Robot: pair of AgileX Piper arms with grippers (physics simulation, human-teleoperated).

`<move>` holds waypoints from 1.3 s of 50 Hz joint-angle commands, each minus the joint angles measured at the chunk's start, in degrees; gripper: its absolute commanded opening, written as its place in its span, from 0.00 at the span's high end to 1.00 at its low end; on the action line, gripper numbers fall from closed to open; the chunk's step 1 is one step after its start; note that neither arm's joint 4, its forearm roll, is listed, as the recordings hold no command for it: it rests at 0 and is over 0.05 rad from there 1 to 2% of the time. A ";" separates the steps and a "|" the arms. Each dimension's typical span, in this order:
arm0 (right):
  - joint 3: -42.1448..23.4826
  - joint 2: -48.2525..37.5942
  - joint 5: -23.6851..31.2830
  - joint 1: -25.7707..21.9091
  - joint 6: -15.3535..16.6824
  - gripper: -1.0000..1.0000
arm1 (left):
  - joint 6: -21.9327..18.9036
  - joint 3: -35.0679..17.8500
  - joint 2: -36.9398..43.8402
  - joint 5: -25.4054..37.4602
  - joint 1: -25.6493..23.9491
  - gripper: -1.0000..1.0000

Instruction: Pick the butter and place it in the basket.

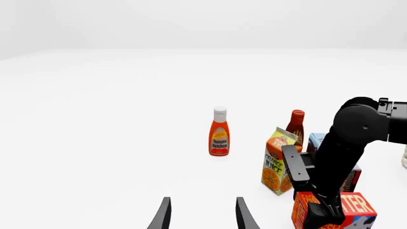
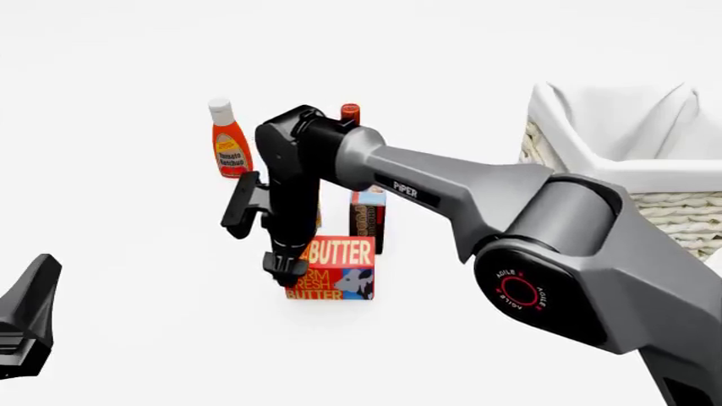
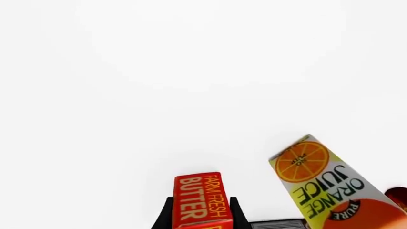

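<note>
Ketchup bottle (image 2: 229,139), orange juice carton (image 1: 279,161), dark red sauce bottle (image 1: 296,125), pudding box (image 2: 368,217)

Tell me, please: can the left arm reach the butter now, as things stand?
Probably not easily. The right claw already sits around the butter, one finger on each side, and the right arm rises right next to the box. The left claw hangs open, apart from the groceries.

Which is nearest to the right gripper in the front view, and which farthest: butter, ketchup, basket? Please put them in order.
1. Butter: between the right gripper's fingers.
2. Ketchup: behind the gripper, slightly left, farther back on the table.
3. Basket: far across at the right side.
</note>
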State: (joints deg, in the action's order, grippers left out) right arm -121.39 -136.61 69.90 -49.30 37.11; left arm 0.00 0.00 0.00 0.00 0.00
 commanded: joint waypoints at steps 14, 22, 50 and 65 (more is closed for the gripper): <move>4.25 3.49 -2.46 -4.54 -6.36 1.00 | 0.00 0.00 0.00 0.00 0.00 0.00; 7.09 6.48 -3.66 -6.84 -7.81 1.00 | 0.00 0.00 0.00 0.00 0.00 0.00; 10.16 13.65 -4.88 -9.67 -11.74 1.00 | 0.00 0.00 0.00 0.00 0.00 0.00; 11.98 19.87 -6.46 -11.03 -17.16 1.00 | 0.00 0.00 0.00 0.00 0.00 0.00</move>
State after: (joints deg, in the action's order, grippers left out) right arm -110.42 -121.13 64.57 -59.44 24.06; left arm 0.00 0.00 0.00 0.00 0.00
